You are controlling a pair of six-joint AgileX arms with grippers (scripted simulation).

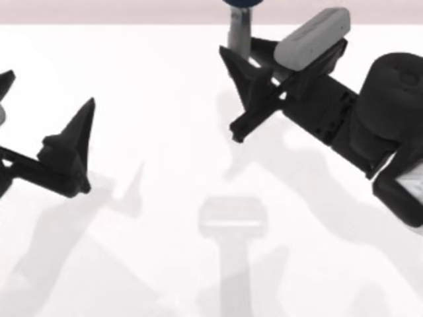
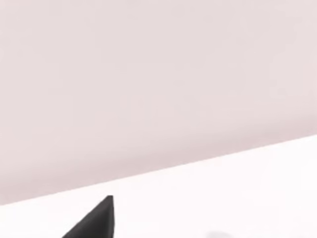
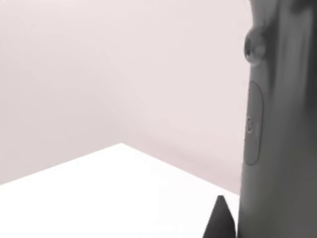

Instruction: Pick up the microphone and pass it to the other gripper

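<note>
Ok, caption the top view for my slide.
Right claw holds the microphone upright; left claw waits open.

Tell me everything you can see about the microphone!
The microphone has a rounded dark-blue head, cut off at the top view's upper edge, and a plain grey, smooth handle. It stands roughly upright, lifted off the table, with the right gripper shut around its handle. The right wrist view shows the handle up close, with an oval button panel on it.

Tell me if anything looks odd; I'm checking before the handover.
Nothing stands out. The right gripper holds the microphone upright by its grey handle at the top view's far edge; the left gripper waits open at the left.
</note>
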